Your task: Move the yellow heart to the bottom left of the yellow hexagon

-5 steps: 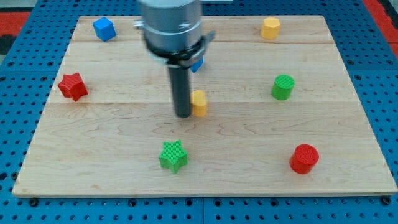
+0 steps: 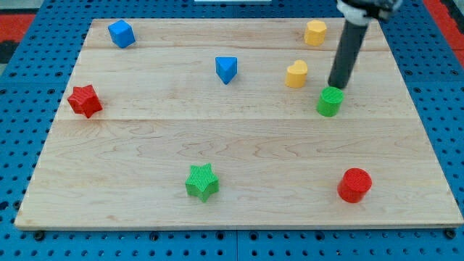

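The yellow heart (image 2: 296, 74) lies on the wooden board, below and slightly left of the yellow hexagon (image 2: 315, 32), which sits near the board's top right edge. My tip (image 2: 337, 85) is at the end of the dark rod that comes down from the view's top right. It stands to the right of the heart with a gap between them, just above the green cylinder (image 2: 330, 101).
A blue triangular block (image 2: 226, 69) lies left of the heart. A blue cube (image 2: 121, 33) sits top left, a red star (image 2: 85, 100) at the left, a green star (image 2: 202, 181) bottom centre, and a red cylinder (image 2: 354, 184) bottom right.
The yellow heart has moved up and to the right, from mid-board to below the hexagon. The rod has moved from the heart's left side to its right, uncovering the blue triangular block.
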